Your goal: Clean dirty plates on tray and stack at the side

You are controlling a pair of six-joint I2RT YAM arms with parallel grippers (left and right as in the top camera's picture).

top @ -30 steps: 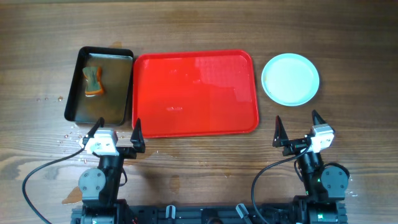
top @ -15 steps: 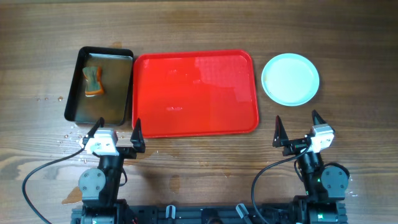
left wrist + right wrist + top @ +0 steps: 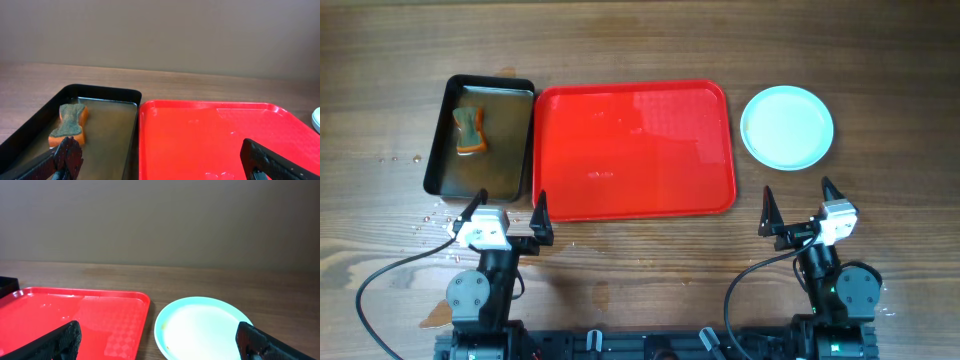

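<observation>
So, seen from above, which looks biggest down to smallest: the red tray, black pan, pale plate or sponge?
Largest to smallest in the overhead view:
1. red tray
2. black pan
3. pale plate
4. sponge

At nine o'clock, a black pan (image 3: 125, 97) holds brownish water and an orange sponge (image 3: 70, 122) with a grey-green top. Just beside its right rim, a red tray (image 3: 200, 130) spreads from centre toward three o'clock, where the edge of a pale plate (image 3: 316, 119) peeks in. The left gripper (image 3: 160, 152) has its fingers spread wide, at seven and five o'clock.
</observation>
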